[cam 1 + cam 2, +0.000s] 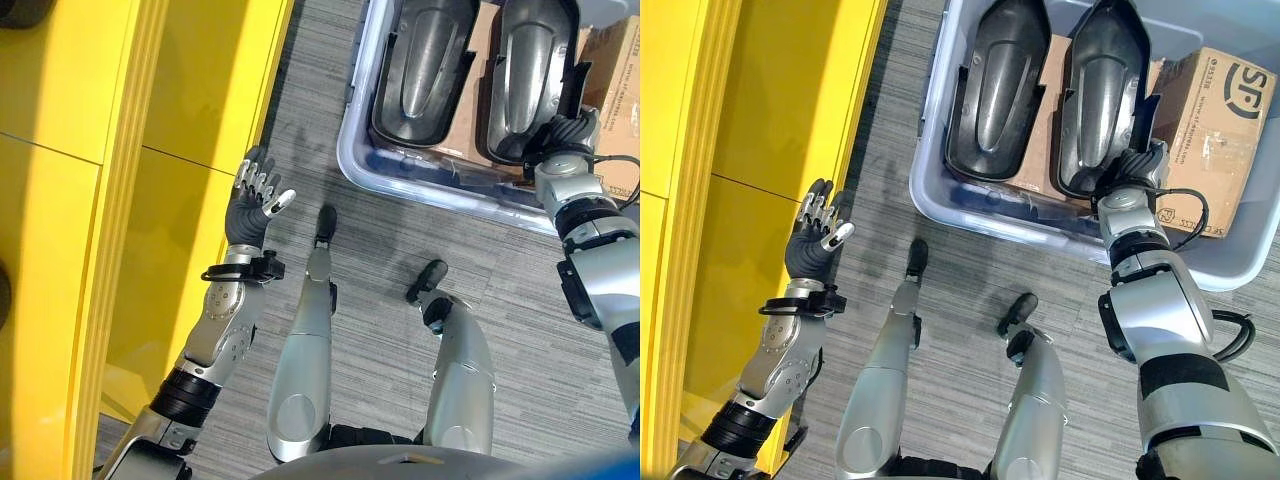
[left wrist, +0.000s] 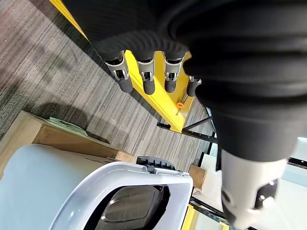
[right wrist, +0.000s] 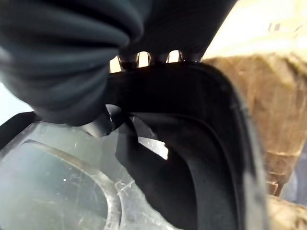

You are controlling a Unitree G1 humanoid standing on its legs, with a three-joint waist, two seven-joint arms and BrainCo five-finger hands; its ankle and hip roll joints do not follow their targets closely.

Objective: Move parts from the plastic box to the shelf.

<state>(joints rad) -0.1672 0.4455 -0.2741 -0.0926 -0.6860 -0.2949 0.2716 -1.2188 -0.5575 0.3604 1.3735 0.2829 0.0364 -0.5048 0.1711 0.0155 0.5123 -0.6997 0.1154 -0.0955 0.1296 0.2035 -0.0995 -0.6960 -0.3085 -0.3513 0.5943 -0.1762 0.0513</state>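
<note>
1. Plastic box [image 1: 940,205] sits on the floor ahead, to the robot's right. Two black molded parts in it, side by side, hollow side up: left part [image 1: 995,95], right part [image 1: 1100,100]. Cardboard box [image 1: 1215,130] at the bin's right end, more cardboard under the parts.
2. Right hand [image 1: 1137,165] is at the near end of the right part. Right wrist view: fingers [image 3: 143,59] hooked over the part's rim [image 3: 192,81], thumb below on the other side, so looks like a pinch on the edge. Part not lifted, rests in the box afaict.
3. Left hand [image 1: 255,195] is up in the air beside the yellow shelf [image 1: 180,200], fingers straight and spread, holding nothing. Well apart from the box.
4. Shelf: yellow panels visible from here, and dark objects on it at the left edge of view. Can't tell if any parts are already on it, the dark objects are only partly in sight.
5. Progress, my read: early in a cycle. Grab on right part is set or nearly set; lift, carry to shelf and placing all left to do. Left part untouched, so at least two moves remain.
6. Risk: part is long and held at one end by one hand, may swing or slip on lift. Left hand is free to support.
</note>
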